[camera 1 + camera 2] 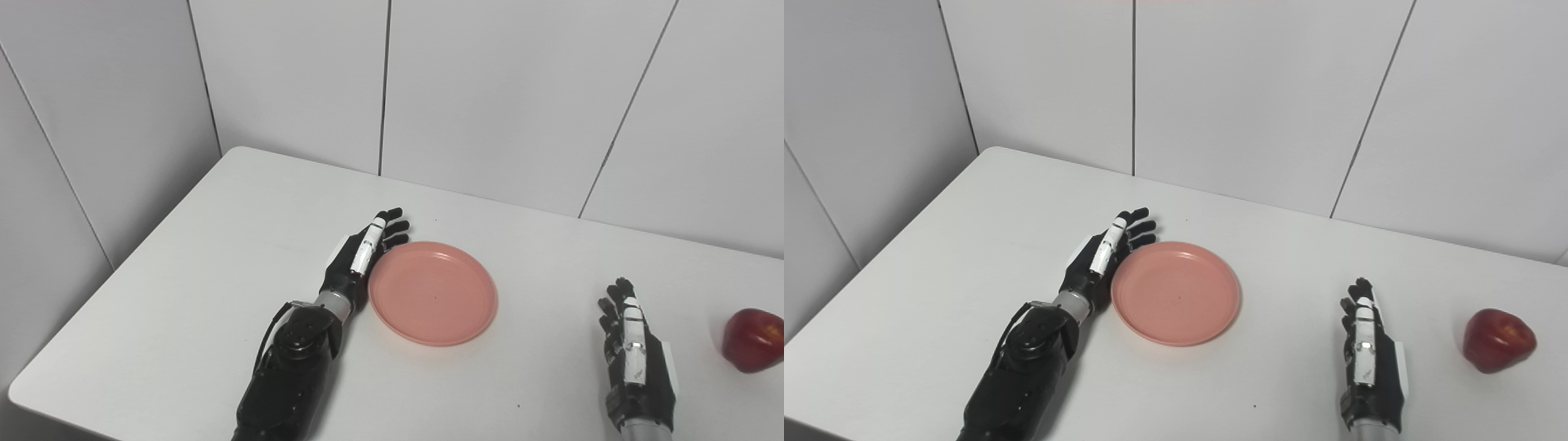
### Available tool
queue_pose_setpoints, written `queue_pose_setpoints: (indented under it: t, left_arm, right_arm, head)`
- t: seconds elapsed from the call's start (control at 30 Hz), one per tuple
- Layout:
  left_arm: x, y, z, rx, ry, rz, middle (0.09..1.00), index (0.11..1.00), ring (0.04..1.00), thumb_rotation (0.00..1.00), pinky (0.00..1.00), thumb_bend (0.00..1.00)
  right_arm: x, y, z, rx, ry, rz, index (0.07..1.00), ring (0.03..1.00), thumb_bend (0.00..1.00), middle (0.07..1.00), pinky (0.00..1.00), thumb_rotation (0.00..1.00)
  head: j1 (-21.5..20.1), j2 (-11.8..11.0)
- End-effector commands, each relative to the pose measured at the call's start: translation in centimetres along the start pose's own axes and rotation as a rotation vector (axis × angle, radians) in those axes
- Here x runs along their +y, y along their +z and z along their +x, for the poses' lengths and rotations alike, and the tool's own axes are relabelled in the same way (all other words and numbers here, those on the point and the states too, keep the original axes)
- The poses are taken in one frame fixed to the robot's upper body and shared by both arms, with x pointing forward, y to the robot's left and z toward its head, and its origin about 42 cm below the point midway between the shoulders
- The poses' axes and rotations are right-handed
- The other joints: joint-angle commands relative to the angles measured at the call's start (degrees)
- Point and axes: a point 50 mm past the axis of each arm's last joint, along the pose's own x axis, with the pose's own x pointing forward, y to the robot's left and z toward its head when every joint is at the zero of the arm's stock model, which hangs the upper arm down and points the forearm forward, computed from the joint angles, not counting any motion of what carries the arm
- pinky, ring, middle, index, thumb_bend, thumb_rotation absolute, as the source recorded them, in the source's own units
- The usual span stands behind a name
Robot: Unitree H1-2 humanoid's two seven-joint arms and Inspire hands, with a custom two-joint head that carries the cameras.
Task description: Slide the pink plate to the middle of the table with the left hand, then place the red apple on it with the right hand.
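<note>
Left robot hand (362, 254), fingers extended flat, edge against the pink plate (432, 292) at frame centre; the light, rigid plate probably slides easily under rim pressure. Right robot hand (1369, 354) lies spread, empty, near the red apple (1497, 340) at lower right on the tabletop (202, 275)

The round pink plate (432, 293) looks like smooth plastic with a soft, low sheen. The red apple (1497, 340) at the near right has waxy, glossy skin with a small highlight. The white table (214, 257) is a smooth matt top. The left hand (361, 254) and right hand (1369, 361) are black moulded plastic with white glossy plates and grey metal-looking wrist rings. The far wall panels (490, 92) are plain matt white.
</note>
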Motion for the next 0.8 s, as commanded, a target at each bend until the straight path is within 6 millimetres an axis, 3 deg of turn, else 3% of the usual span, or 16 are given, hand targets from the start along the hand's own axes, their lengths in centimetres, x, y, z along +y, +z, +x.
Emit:
queue_pose_setpoints:
  t: [0.0,0.27,0.77]
  left_arm:
    - [-1.7,0.0,0.1,0.019,-0.060,0.013,0.876,0.864,0.869,1.00,0.85,0.35]
    - [-4.1,0.1,0.3,0.028,-0.121,0.029,0.877,0.869,0.868,1.00,0.86,0.35]
    - [-6.7,0.2,-0.6,-0.007,-0.195,0.024,0.890,0.880,0.875,1.00,0.86,0.36]
  right_arm:
    - [0.9,2.2,0.6,-0.091,0.008,0.011,0.941,0.941,0.24,0.947,0.99,1.00]
    - [1.5,2.3,0.8,-0.089,0.009,0.015,0.939,0.941,0.24,0.943,0.98,1.00]
    - [2.6,2.1,1.2,-0.080,0.006,0.024,0.942,0.941,0.28,0.938,1.00,1.00]
  head:
    - [-0.6,0.2]
    - [-4.5,1.2]
    - [-9.6,2.3]
